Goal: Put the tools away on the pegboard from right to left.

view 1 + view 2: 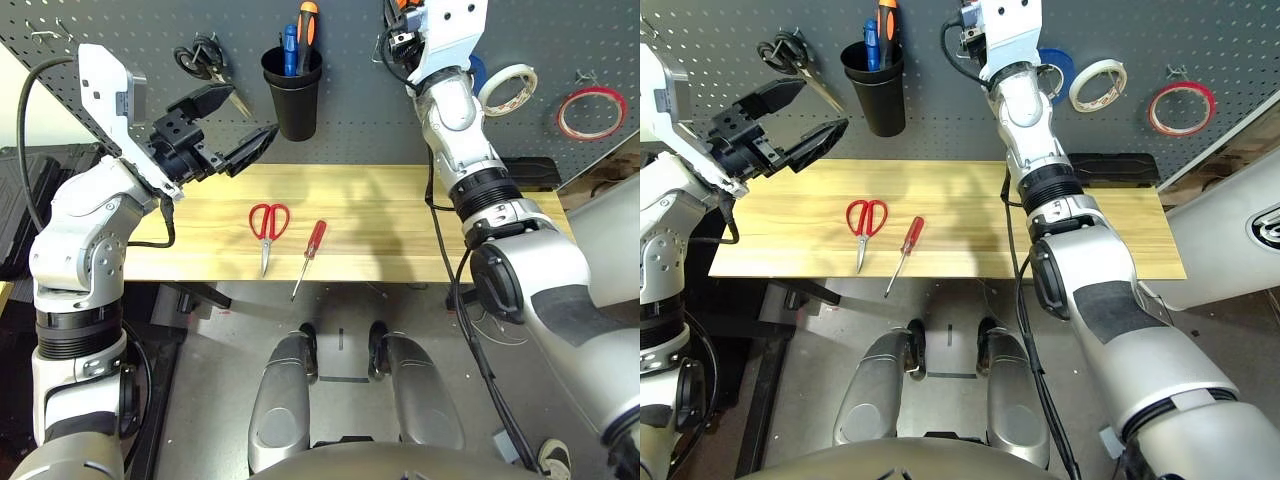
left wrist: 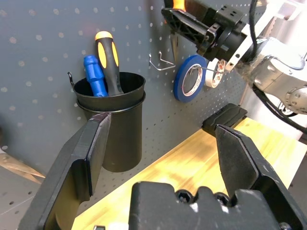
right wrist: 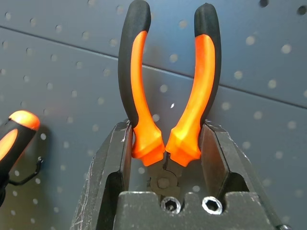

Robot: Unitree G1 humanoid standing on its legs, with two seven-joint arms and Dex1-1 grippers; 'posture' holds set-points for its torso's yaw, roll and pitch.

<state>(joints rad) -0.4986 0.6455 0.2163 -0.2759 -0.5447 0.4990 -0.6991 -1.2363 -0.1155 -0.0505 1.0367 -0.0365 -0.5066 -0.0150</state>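
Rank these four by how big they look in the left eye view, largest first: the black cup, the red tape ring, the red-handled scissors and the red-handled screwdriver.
1. Black cup
2. Red-handled scissors and red-handled screwdriver: similar length, too close to rank
3. Red tape ring: smallest, though it hangs farther away on the pegboard, so this is unsure

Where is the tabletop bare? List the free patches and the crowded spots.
The table is bare from the red screwdriver across to its right end, except for a black case at the back right, and left of the red scissors to the left edge under the open left gripper. The scissors and screwdriver crowd the middle.
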